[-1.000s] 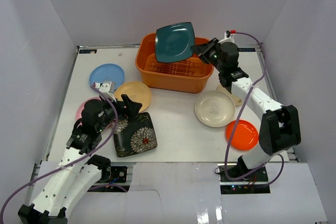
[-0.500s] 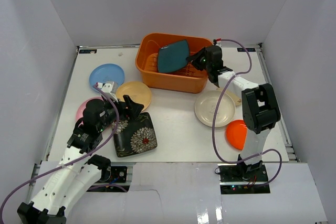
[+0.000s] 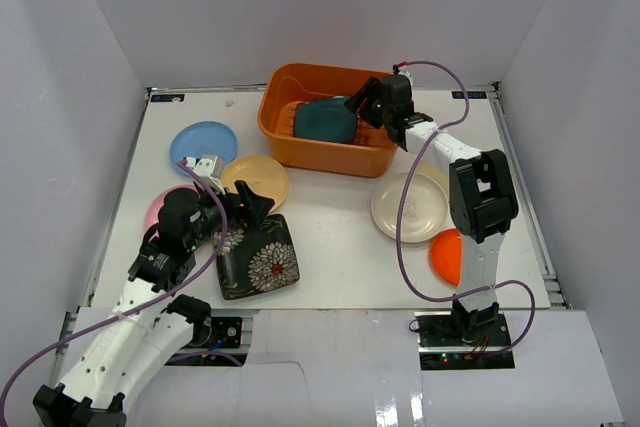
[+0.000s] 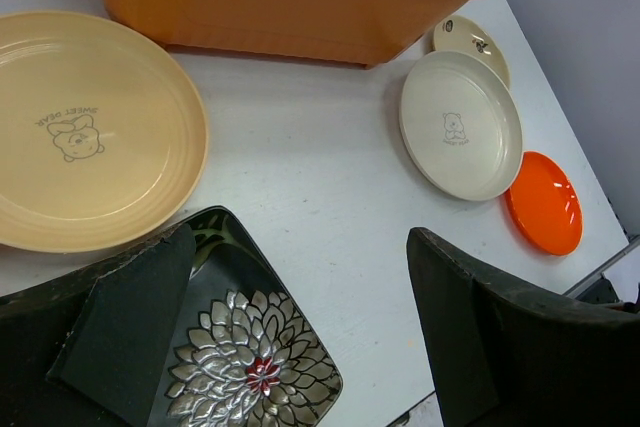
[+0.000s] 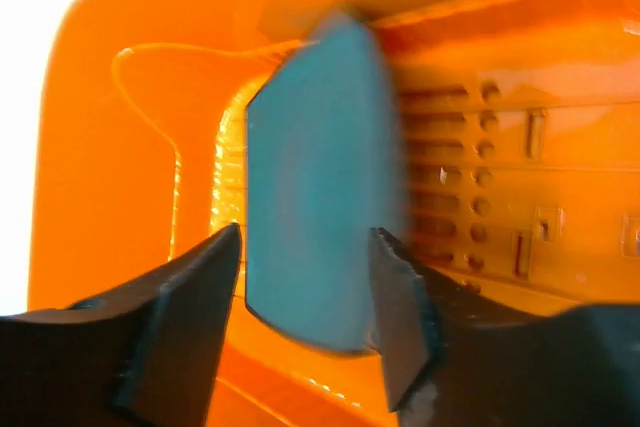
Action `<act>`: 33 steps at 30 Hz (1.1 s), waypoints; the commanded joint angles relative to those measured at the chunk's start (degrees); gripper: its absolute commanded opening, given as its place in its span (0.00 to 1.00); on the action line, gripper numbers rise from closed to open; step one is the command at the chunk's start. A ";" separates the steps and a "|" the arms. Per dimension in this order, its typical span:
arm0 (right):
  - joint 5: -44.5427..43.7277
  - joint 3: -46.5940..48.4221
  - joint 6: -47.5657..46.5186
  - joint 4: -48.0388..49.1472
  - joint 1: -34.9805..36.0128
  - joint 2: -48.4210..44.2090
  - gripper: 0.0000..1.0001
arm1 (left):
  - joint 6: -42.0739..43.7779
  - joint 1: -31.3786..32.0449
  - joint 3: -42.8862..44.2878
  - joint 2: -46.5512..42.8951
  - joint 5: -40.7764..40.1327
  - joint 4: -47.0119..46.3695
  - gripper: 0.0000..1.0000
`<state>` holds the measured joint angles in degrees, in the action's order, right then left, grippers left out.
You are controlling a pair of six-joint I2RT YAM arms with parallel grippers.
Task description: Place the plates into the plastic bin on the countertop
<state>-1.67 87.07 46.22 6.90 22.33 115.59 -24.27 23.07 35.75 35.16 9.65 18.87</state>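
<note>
The square teal plate (image 3: 325, 119) lies tilted inside the orange plastic bin (image 3: 300, 152). My right gripper (image 3: 363, 107) is over the bin's right side, open. In the right wrist view the teal plate (image 5: 320, 187) is blurred just past the spread fingers (image 5: 190, 317), free of the left one. My left gripper (image 3: 245, 205) hangs open above the black flowered plate (image 3: 258, 257), whose corner (image 4: 240, 367) shows between its fingers (image 4: 130, 327). On the countertop (image 3: 330, 217) lie blue (image 3: 203, 144), pale yellow (image 3: 255, 179), pink (image 3: 158, 209), cream (image 3: 408, 207) and orange (image 3: 447, 255) plates.
A small tan plate (image 4: 470, 39) lies behind the cream plate (image 4: 460, 122), near the bin's right end. White walls enclose the countertop on three sides. The right arm's links cover part of the orange plate. A purple cable loops beside each arm.
My right gripper came down into the bin with the teal plate and opened. The plate went from held upright above the bin to lying inside it. The left arm stayed still.
</note>
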 commanded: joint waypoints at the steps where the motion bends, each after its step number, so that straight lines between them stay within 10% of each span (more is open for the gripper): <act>1: -3.42 4.42 -4.37 -2.30 0.70 -1.07 0.65 | -0.07 0.22 1.17 -0.18 0.54 -0.68 0.98; 14: -5.80 10.32 -19.66 -10.94 3.86 -7.38 0.95 | 0.02 0.22 1.25 -0.35 -0.60 -0.33 0.98; 19: 1.14 -11.04 -22.49 -2.52 9.21 -24.07 0.90 | 0.01 -0.04 1.34 -0.62 -1.65 -0.15 0.98; 22: 5.62 -28.10 -19.33 3.88 13.95 -35.14 0.66 | -0.95 -0.04 1.26 -0.18 -2.88 0.37 0.98; 23: 7.19 -32.10 -16.89 5.74 15.28 -39.26 0.39 | -1.21 -0.04 1.17 -0.18 -3.93 0.46 0.98; 25: 10.80 -39.22 -13.10 8.91 19.22 -42.01 0.17 | -2.09 -0.13 1.08 -0.09 -5.60 1.25 0.98; 28: 14.50 -49.43 -7.64 16.47 25.89 -42.29 0.26 | -4.29 -0.13 0.99 0.00 -8.24 1.95 0.98; 33: 14.68 -55.16 -3.42 25.17 32.16 -34.66 0.72 | -8.23 -0.13 2.92 1.49 -13.69 6.17 0.98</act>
<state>11.07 32.64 38.81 21.67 52.60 78.94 -29.15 23.05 35.92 35.73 0.67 21.67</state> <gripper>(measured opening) 0.700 0.976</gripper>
